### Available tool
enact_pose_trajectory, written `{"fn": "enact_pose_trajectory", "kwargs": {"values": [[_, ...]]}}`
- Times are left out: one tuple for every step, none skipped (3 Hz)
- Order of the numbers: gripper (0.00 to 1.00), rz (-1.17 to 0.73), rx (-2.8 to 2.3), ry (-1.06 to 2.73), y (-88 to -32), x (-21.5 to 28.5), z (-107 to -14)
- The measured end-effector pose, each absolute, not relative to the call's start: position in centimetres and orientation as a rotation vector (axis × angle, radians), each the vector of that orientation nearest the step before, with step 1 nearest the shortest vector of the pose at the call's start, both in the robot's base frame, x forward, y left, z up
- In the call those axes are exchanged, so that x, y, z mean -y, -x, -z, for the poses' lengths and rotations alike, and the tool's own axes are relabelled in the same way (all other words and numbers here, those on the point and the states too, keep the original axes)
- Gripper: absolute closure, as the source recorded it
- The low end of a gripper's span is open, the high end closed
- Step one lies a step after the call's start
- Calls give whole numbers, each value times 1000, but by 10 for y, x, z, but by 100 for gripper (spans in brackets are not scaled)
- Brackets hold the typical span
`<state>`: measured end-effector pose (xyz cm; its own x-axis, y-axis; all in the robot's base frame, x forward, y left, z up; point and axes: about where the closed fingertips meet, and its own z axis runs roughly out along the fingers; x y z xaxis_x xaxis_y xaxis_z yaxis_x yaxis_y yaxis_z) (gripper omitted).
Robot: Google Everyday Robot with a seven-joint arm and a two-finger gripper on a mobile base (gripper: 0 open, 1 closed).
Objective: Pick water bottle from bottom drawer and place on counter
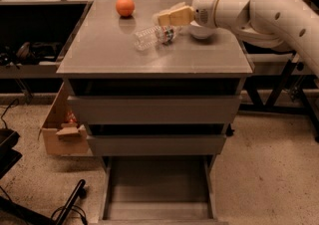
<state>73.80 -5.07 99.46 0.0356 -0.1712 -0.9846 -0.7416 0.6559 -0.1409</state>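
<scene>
The water bottle [155, 37] is clear plastic and lies on its side on the grey counter [109, 50], near its middle back. My gripper [172, 16], with cream fingers, hovers just above and behind the bottle's right end. It is open and holds nothing. The bottom drawer [158, 189] is pulled out at floor level and its flat floor is bare.
An orange ball [125, 6] sits at the counter's back left. A white bowl [201, 30] sits at the back right, partly behind my wrist. A cardboard box [61, 130] stands on the floor left of the cabinet. Two upper drawers are closed.
</scene>
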Motion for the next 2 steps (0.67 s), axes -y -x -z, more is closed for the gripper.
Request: {"fn": "enact_pose_trajectory", "kwargs": {"values": [[0,-404,-1521,895,-699,83,-1053],[0,-301,-1577,973,-649,119,-1092]]}}
